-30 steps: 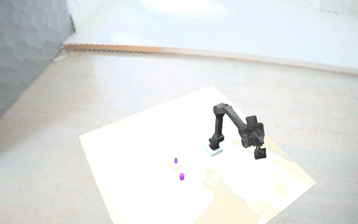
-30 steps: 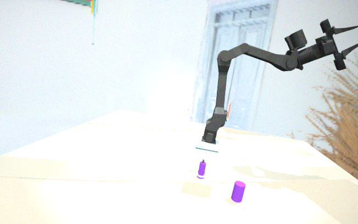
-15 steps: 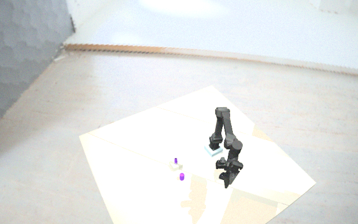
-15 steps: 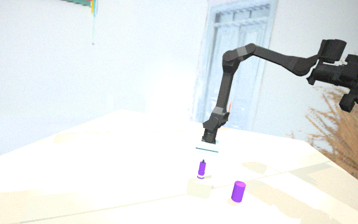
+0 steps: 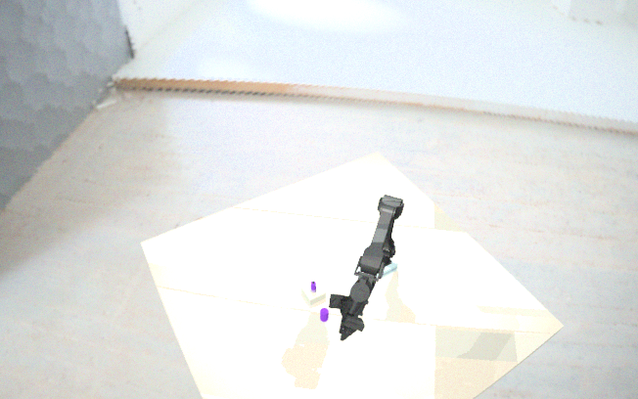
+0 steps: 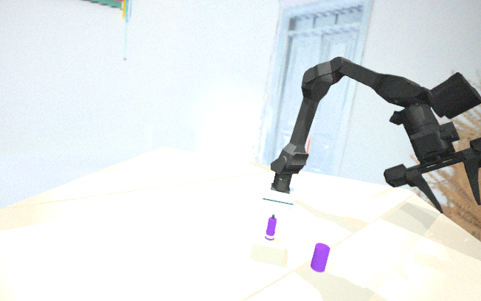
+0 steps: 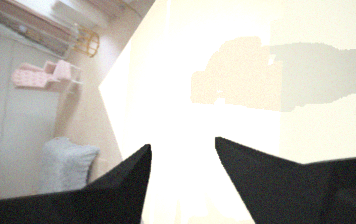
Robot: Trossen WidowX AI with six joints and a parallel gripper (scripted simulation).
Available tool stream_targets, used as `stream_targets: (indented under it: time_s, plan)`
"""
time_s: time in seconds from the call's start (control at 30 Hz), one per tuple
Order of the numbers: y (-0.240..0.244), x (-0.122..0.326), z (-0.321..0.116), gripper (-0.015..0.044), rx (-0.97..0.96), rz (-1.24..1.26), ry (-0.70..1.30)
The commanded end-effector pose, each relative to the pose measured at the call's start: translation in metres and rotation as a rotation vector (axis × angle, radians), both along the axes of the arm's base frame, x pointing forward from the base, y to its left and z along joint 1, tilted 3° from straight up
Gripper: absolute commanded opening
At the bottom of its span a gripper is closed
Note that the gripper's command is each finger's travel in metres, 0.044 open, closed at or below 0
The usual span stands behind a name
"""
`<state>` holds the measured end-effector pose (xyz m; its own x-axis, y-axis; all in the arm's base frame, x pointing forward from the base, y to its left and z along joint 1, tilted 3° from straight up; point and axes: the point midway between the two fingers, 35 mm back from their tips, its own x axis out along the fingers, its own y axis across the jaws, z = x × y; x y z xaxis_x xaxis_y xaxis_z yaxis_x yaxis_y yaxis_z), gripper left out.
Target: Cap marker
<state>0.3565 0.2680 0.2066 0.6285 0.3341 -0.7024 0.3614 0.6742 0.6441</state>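
Note:
The purple marker (image 5: 313,287) (image 6: 271,226) stands upright in the pale holder block (image 5: 315,298) (image 6: 268,253), its dark tip bare and pointing up. The purple cap (image 5: 324,315) (image 6: 320,257) stands upright and loose on the table (image 5: 220,254) (image 6: 111,258), to the right of the block in the exterior view. My gripper (image 6: 460,208) (image 7: 183,145) is open and empty, its fingers pointing mostly down. It hangs above the table, to the right of the cap and higher than it in the exterior view. The wrist view shows neither the cap nor the marker.
The arm's pale blue base plate (image 5: 390,269) (image 6: 277,197) sits behind the holder block in the exterior view. The wrist view shows a table corner (image 7: 107,87) at left, with the floor and a pink chair (image 7: 34,76) beyond. Shadows of the arm fall on the table.

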Motion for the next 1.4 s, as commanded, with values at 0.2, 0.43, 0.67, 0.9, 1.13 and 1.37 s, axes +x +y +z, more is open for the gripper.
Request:
stream_targets:
  time_s: [0.2,0.43,0.67,0.9,1.13,1.37]
  plan:
    - [-0.141,-0.016,-0.079,0.0256,-0.211,-0.175,0.552]
    - [-0.177,-0.034,-0.089,0.0256,-0.219,-0.227,0.728]
    - [-0.178,-0.033,-0.091,0.0256,-0.219,-0.227,0.728]
    - [-0.178,-0.033,-0.124,0.0256,-0.219,-0.227,0.728]
    - [-0.177,-0.032,-0.139,0.0256,-0.219,-0.227,0.728]
    - [-0.177,-0.031,-0.143,0.0256,-0.219,-0.227,0.728]
